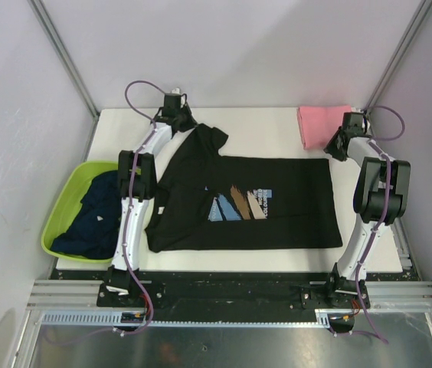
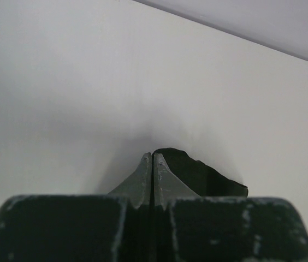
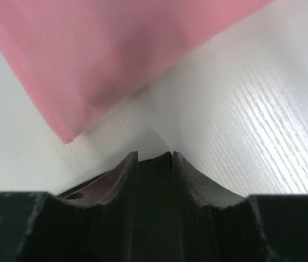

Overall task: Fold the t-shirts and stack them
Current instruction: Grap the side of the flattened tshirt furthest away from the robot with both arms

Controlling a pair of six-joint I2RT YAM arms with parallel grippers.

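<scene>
Pink t-shirt [image 1: 325, 125] is logged folded at 1 o'clock. Black t-shirt [image 1: 277, 207] is spread at centre, not yet folded. Navy t-shirts [image 1: 97, 211] are left in lime-green basin [image 1: 61, 205] at 9 o'clock. Left gripper [image 2: 153, 161] is pinched on the black sleeve. Right gripper [image 3: 154, 154] jaws are narrowly parted; nothing is held.

Lettering on black t-shirt [image 1: 277, 207] (white) unreadable.
</scene>
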